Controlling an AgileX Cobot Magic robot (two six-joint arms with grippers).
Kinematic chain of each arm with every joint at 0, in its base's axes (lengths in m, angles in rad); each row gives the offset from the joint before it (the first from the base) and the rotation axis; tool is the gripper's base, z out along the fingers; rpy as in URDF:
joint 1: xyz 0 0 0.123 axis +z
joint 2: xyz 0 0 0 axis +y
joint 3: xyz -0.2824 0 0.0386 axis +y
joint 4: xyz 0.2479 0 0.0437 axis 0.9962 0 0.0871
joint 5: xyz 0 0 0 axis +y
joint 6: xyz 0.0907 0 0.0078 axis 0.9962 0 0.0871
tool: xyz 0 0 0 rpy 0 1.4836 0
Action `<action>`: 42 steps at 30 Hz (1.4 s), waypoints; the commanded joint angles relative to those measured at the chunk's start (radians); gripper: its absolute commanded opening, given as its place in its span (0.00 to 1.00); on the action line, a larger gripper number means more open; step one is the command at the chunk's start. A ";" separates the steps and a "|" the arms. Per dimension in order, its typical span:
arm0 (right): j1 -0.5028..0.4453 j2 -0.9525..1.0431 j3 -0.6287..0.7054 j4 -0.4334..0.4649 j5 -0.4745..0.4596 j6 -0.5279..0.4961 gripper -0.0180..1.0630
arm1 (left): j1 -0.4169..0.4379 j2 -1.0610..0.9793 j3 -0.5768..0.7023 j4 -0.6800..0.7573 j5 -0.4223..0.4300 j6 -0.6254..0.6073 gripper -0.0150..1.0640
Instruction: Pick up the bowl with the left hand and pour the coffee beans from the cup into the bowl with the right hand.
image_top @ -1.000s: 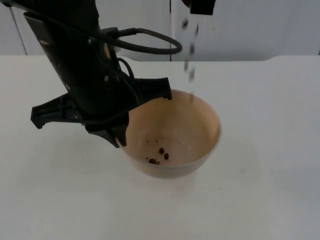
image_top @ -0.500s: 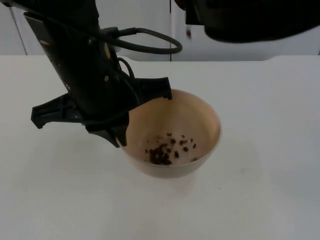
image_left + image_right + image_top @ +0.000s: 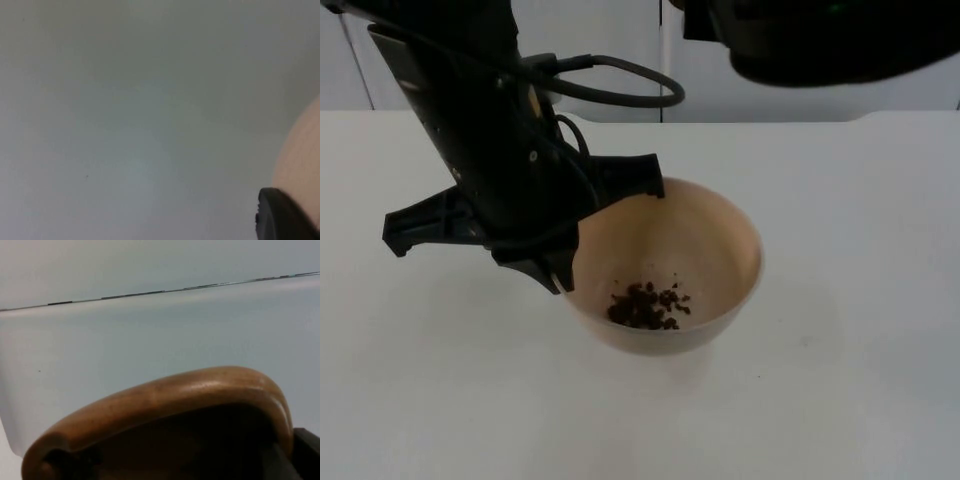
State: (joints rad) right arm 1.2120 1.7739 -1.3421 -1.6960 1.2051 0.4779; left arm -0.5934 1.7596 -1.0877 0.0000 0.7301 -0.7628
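**Beans lie in the bowl; bowl held at its rim by the left arm**

The left arm descends steeply from the upper left of the top view, its black body leaning over the white table (image 3: 840,300). The left gripper (image 3: 570,262) sits at the near-left rim of the bowl (image 3: 720,240), with one finger just inside the rim and another dropping along the outer wall. The fingers appear closed on the rim, holding the bowl. The bowl is pale wood-coloured, upright, and is held up above the table. A small heap of dark coffee beans (image 3: 645,306) rests at the bottom of the bowl, slightly toward its left side.

The left wrist view adds the bowl's outer wall (image 3: 302,155) as a pale curve above a black fingertip (image 3: 280,215), with bare table behind.

The right arm crosses the upper right of the top view as a dark mass above and behind the bowl; its gripper cannot be made out there. The right wrist view shows what the top view does not: a brown wooden cup (image 3: 170,400) lying close against the camera, its rounded rim up, held by the right gripper (image 3: 280,460), whose black finger presses at the cup's side. The table's far edge and the grey wall (image 3: 150,260) run behind it.
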 commanded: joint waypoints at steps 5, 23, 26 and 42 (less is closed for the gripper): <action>0.007 -0.010 0.002 -0.033 0.016 0.036 0.02 | -0.006 -0.015 -0.005 -0.019 -0.007 -0.009 0.01; 0.007 -0.010 0.002 -0.038 0.016 0.037 0.02 | -0.006 -0.015 -0.005 -0.019 -0.007 -0.009 0.01; 0.005 -0.010 0.002 -0.002 0.016 0.037 0.02 | -0.006 -0.015 -0.005 -0.019 -0.003 -0.009 0.01; -0.034 -0.022 0.000 0.160 0.016 0.067 0.02 | -0.006 -0.015 -0.005 -0.019 -0.005 -0.009 0.01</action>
State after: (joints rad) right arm 1.1952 1.7721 -1.3421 -1.5621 1.2051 0.5279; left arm -0.5934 1.7596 -1.0877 -0.0072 0.7282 -0.7628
